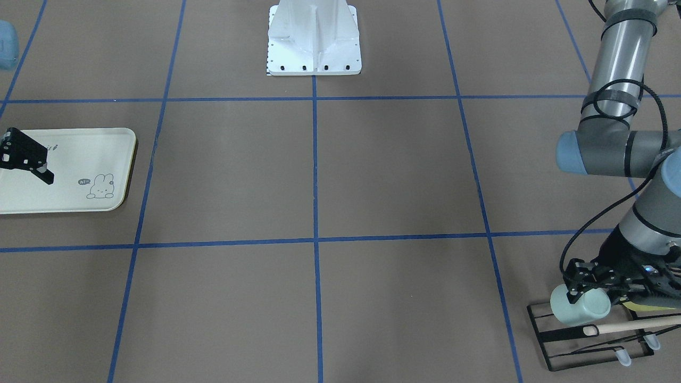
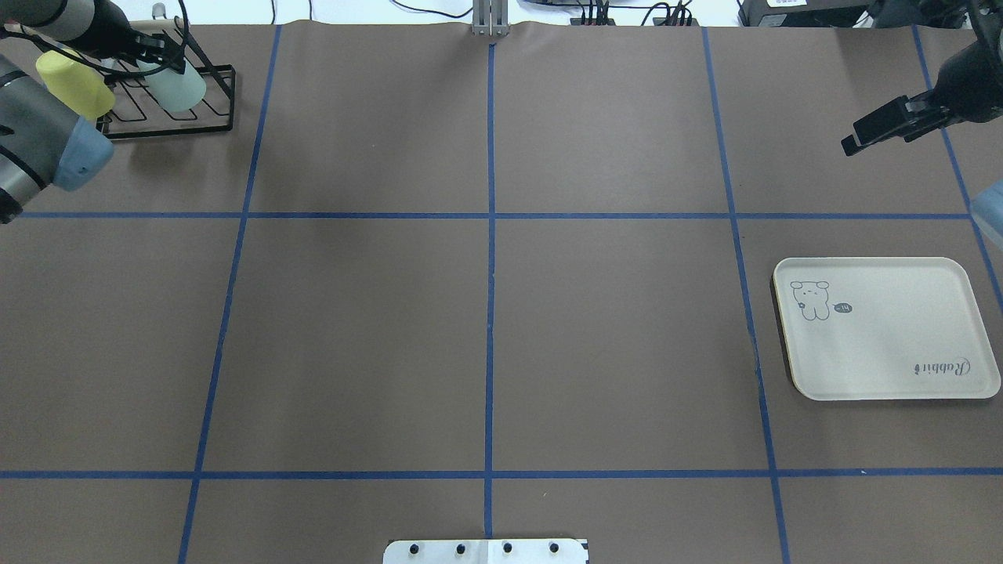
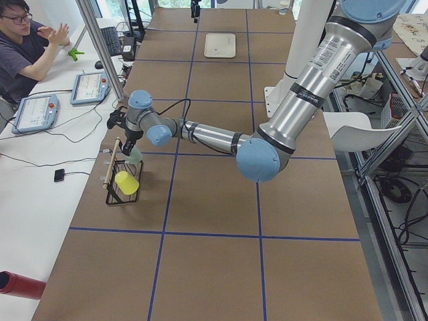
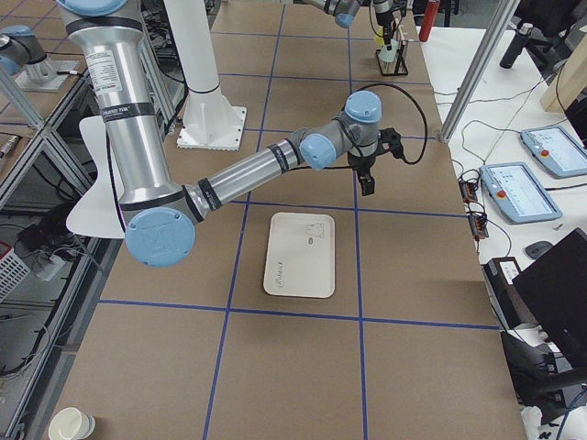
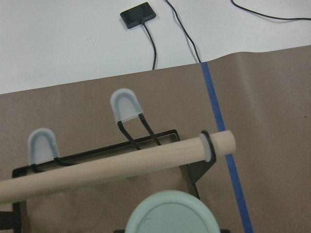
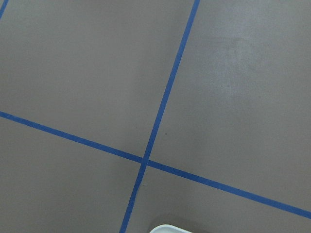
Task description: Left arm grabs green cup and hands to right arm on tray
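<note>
Two black fingers of your left end effector [image 1: 579, 293] reach down around the green cup [image 1: 585, 314]. One finger lies across the cup's wall and the other is behind it, and the grip is clamped. The cup is a smooth, pale mint plastic tumbler, slightly tapered and with no handle. It rests tilted on the wire rack [image 2: 172, 128] at the far left corner of the table [image 2: 353, 337], and one round flat end of it fills the bottom of the left wrist view.

You have one rack of thin, bent black wire. A round, pale wooden dowel [image 5: 121, 167] runs across it. The wrist view shows two upright loops [image 5: 126, 104] capped in translucent sleeves. Two cups sit on the rack, the second being a yellow-green cup [image 2: 74, 82], tilted just beside the mint one.

Your right end effector [image 2: 850, 143] hangs above the table with its fingers parted wide. Near it lies one tray [image 2: 885, 360]: cream, rectangular, round-cornered and shallow-rimmed. It bears a scripted "Rabbit" and a small bunny drawing, and lies well apart from the cups.

The table is matte brown, gridded with blue tape [image 2: 490, 352].
</note>
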You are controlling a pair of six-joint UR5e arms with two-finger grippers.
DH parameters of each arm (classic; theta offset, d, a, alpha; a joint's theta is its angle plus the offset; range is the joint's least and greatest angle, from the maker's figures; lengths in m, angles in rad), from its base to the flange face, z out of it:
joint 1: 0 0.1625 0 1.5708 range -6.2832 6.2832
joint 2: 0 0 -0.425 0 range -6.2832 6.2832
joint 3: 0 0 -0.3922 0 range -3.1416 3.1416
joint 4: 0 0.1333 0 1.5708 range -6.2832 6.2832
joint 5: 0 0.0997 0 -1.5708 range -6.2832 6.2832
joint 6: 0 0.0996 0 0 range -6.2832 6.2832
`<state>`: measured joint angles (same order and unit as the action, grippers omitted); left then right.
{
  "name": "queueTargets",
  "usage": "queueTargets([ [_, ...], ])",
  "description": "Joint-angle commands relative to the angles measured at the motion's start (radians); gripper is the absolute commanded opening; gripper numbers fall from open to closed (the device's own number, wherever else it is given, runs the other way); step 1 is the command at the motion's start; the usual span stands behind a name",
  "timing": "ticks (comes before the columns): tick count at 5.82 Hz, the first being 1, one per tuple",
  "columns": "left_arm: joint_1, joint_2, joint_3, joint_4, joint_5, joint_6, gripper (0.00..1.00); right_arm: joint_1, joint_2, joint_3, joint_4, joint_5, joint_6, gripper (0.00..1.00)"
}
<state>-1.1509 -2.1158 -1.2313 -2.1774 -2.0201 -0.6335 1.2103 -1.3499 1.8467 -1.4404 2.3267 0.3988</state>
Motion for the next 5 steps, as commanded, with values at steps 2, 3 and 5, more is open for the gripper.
queueTargets([
  [2, -0.140, 0.031, -0.103, 0.010, -0.203, -0.002, 0.00, 0.000, 0.000, -0.003, 0.000, 0.000, 0.000, 1.00],
  [3, -0.220, 0.031, -0.118, 0.010, -0.336, -0.017, 0.00, 0.000, 0.000, -0.004, 0.000, 0.000, 0.002, 1.00],
  [5, -0.268, 0.040, -0.173, -0.008, -0.400, -0.147, 0.00, -0.008, 0.003, -0.006, 0.000, -0.001, 0.005, 0.99],
])
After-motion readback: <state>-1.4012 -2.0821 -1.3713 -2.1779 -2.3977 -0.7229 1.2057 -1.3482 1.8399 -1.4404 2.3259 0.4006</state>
